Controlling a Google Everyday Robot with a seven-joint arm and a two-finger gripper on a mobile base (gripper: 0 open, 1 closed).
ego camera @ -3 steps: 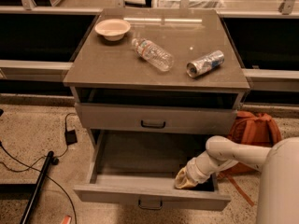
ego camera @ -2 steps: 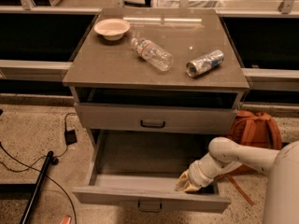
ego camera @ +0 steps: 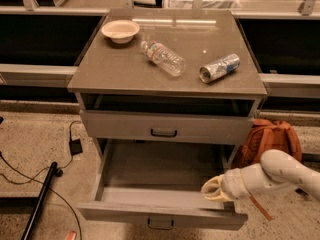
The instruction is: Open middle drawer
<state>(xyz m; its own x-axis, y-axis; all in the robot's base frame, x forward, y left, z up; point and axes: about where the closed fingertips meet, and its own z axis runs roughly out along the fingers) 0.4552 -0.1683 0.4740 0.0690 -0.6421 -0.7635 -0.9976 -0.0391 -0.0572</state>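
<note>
Camera view puts the middle drawer (ego camera: 125,211) pulled well out of the cabinet (ego camera: 100,74), its bare inside open to you and its small dark handle (ego camera: 161,224) at the bottom edge of the frame. The drawer above it (ego camera: 115,125) looks pushed in. Your claw (ego camera: 212,189) hangs at the middle drawer's right front corner, just behind the front panel and over the inside. It is partly open, and it does not seem to be on the handle.

By my reading the pull is all but done, so the care now lies in coming away cleanly. If you want more travel, draw straight toward yourself along the runners. The claw is off-centre, and a skewed tug could jam the drawer. Lift the claw clear of the front panel before you swing the arm away, so you don't nudge the drawer inward. Mind the orange backpack (ego camera: 272,141) on the floor just right of the cabinet. The bowl (ego camera: 120,30), bottle (ego camera: 163,58) and can (ego camera: 219,67) on top lie loose, and a jolt could roll them.
</note>
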